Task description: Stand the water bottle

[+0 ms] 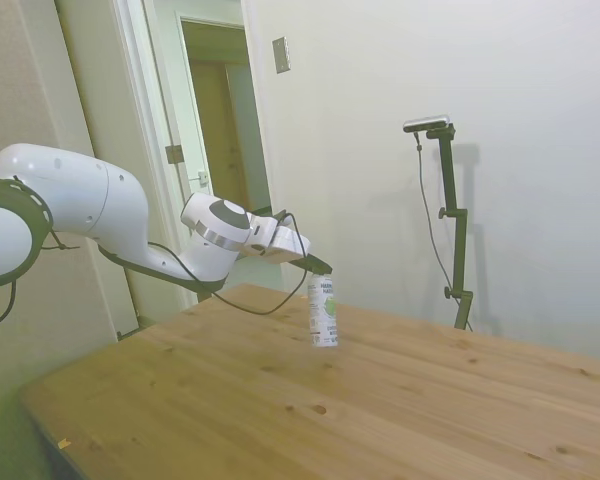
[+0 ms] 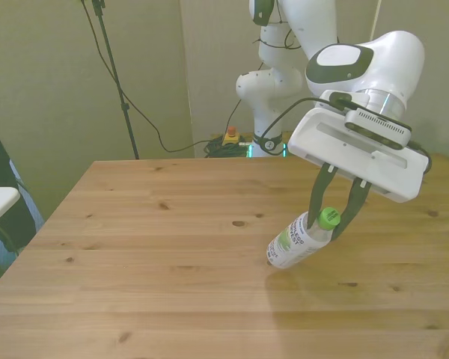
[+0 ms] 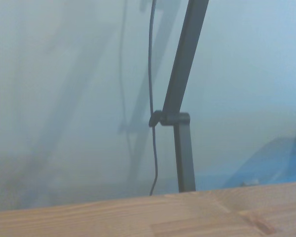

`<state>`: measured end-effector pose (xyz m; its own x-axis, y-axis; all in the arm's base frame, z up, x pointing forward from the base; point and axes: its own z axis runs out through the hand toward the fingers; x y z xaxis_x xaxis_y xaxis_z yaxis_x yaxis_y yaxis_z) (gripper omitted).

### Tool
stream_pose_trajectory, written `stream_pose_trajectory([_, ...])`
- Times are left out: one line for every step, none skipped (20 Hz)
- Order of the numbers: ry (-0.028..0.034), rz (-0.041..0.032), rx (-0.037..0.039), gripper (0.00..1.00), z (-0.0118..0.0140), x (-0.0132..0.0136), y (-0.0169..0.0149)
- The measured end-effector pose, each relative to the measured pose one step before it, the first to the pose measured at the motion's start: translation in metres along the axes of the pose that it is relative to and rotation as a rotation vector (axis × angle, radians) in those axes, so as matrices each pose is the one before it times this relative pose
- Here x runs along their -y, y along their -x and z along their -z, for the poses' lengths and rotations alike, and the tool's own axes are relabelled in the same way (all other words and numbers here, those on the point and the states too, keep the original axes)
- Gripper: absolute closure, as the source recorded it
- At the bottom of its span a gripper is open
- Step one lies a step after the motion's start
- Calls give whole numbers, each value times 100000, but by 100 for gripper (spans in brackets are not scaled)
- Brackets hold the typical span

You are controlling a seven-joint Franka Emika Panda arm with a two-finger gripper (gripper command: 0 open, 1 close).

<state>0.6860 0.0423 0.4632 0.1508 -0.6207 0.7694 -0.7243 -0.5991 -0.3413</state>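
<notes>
A: Nearest the front camera is bare worktop [image 2: 172, 299]; past that, what's the water bottle [image 2: 299, 241] doing?

B: It's tilted, base clear of the wood, cap end raised toward the front view's right. From the side it looks almost upright [image 1: 322, 312].

A: And the end effector [image 2: 335, 218]?

B: Closed around the bottle's neck, dark fingers [image 2: 316, 196] either side of a green cap, so the helper-white cap doesn't apply.

A: How will it handle?

B: I'd judge it light, thin-walled and smooth; a squeeze on the body could dent it or let it slip. The neck under the cap is stiffer, a sensible hold.

A: Beyond it?

B: The white arm [image 2: 374, 60], then wall.
</notes>
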Motion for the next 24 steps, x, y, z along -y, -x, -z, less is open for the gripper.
stream_pose_trajectory([-2289,-905,-2083,100,-63,-228,151])
stream_pose_trajectory([-2330,-1189,-2147,100,-68,-188,122])
stream_pose_trajectory([-1981,-1264,-1986,100,-28,-140,147])
stream_pose_trajectory([-1775,-1402,-1949,100,39,-68,230])
stream_pose_trajectory([-1478,-1483,-1518,100,104,2,306])
stream_pose_trajectory([-1578,-1211,-983,100,208,121,388])
stream_pose_trajectory([-1785,-1034,-692,100,264,198,382])
stream_pose_trajectory([-1590,-926,451,100,306,215,465])
stream_pose_trajectory([-790,41,1517,100,314,149,631])
stream_pose_trajectory([-246,470,1322,100,228,17,665])
stream_pose_trajectory([496,1243,1840,100,221,-334,1226])
stream_pose_trajectory([-40,-13,0,100,21,17,-7])
stream_pose_trajectory([-147,-81,-87,100,64,49,-73])
stream_pose_trajectory([-513,-299,-238,100,149,117,-192])
stream_pose_trajectory([-1193,-931,-333,100,270,207,-300])
stream_pose_trajectory([-1760,-1284,-626,100,330,261,-397])
stream_pose_trajectory([-2555,-1491,-665,100,304,258,-392])
stream_pose_trajectory([-2669,-1818,-867,100,149,189,-371])
stream_pose_trajectory([-1615,-1397,-1026,100,-19,55,-266])
stream_pose_trajectory([-1371,-1636,-1176,100,-128,-12,-167])
stream_pose_trajectory([-1018,-1615,-519,100,-168,-32,18])
stream_pose_trajectory([-939,-1668,-167,100,-180,-25,182])
stream_pose_trajectory([-875,-1990,346,100,-183,69,246])
stream_pose_trajectory([-799,-1696,812,100,-182,157,296])
